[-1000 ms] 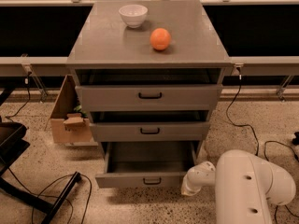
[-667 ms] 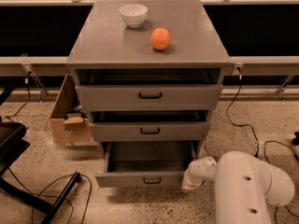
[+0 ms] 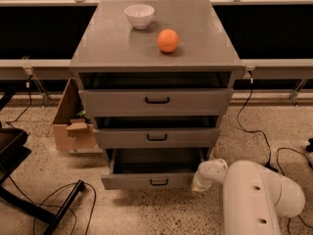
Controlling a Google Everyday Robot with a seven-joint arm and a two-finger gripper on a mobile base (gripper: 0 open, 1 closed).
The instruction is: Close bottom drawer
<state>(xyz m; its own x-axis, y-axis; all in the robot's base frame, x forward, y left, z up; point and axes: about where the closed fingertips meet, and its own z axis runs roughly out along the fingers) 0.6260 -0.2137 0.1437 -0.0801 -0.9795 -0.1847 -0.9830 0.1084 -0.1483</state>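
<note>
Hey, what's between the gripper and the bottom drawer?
Nothing shows there. In the camera view the gripper is right at the front right corner of the open bottom drawer.

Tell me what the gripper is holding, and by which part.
Cannot tell. The gripper sits at the right end of the bottom drawer front, away from its handle; any hold is hidden.

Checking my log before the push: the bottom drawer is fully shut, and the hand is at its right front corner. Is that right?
Not shut. The camera view shows the bottom drawer pulled out and open. The hand is at its right front corner, as you said.
</note>
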